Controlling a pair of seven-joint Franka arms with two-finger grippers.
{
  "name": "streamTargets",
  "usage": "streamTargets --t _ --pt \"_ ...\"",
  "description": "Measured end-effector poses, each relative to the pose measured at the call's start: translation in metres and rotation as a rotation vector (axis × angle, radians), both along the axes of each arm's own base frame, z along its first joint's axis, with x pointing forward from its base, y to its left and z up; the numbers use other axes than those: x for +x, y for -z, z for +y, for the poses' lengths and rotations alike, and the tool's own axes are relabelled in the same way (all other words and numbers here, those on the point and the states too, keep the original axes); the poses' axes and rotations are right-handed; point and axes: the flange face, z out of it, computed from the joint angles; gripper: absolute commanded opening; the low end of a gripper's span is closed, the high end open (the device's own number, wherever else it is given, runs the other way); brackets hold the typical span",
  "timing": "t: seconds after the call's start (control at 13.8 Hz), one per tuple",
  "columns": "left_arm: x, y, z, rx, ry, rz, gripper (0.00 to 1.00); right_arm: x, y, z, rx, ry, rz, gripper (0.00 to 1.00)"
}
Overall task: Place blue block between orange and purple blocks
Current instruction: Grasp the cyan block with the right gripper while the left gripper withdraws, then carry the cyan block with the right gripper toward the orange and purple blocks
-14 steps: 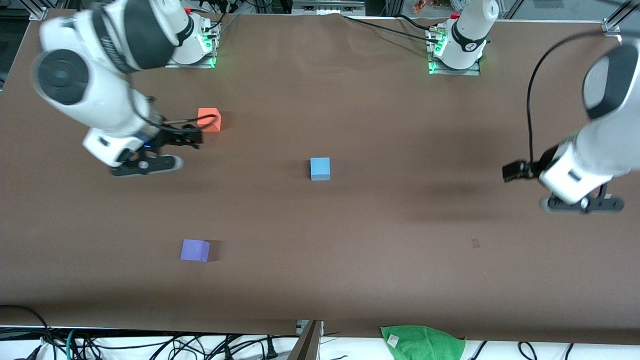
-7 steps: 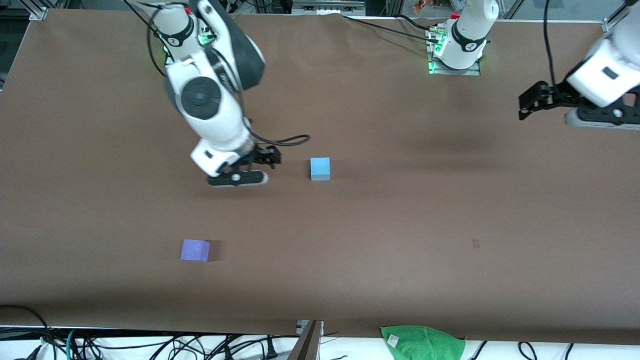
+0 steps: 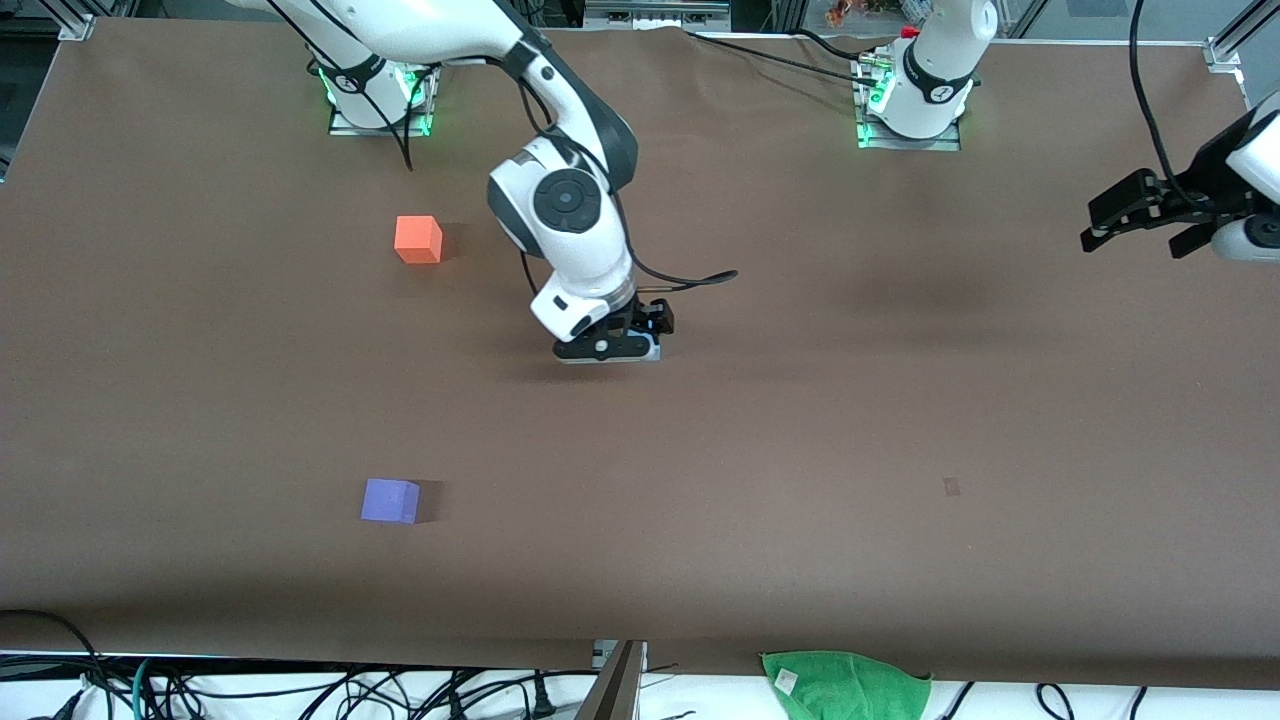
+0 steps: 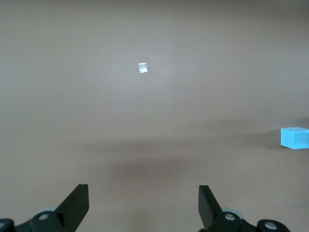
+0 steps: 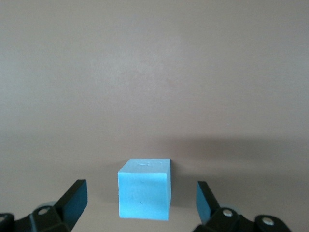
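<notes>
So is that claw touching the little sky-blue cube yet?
Apart: the right wrist view shows table either side of the small sky-blue matte cube, between the right gripper's open fingers.

The right gripper (image 3: pixel 640 335) hides the blue block (image 5: pixel 144 188) from the front camera; the left arm (image 3: pixel 1250 160), at three o'clock, is apparently cut off there.

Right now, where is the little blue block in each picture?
Front view: the blue block is almost fully hidden under the right gripper, mid-table.
Left wrist view: the blue block sits at the picture's edge, apart from the open left gripper.
Right wrist view: the blue block sits on the table between the open right gripper's fingers.
Shared landmark: the brown table.
</notes>
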Motion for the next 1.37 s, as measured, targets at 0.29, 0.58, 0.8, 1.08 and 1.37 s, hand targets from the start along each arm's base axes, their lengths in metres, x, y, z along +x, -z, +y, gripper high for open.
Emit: streamTargets --t 0.29,0.58,0.8,1.08,1.37 --pt "0.000 -0.003 0.011 0.000 -0.018 0.000 1.00 -0.008 0.034 0.010 -0.017 -0.017 -0.001 1.00" --pt "-0.006 0.004 0.007 0.001 -0.009 0.060 1.00 -0.017 0.059 0.018 -0.032 -0.038 0.002 1.00" --pt "-0.002 0.013 -0.003 0.078 0.015 0.064 1.00 -0.024 0.072 0.022 -0.049 -0.054 0.009 1.00" --pt "0.003 0.015 -0.009 0.101 0.012 0.038 1.00 -0.029 0.083 0.025 -0.060 -0.062 0.020 1.00" --pt "-0.001 0.018 -0.007 0.102 0.008 0.040 1.00 -0.030 0.090 0.025 -0.060 -0.063 0.021 0.74"
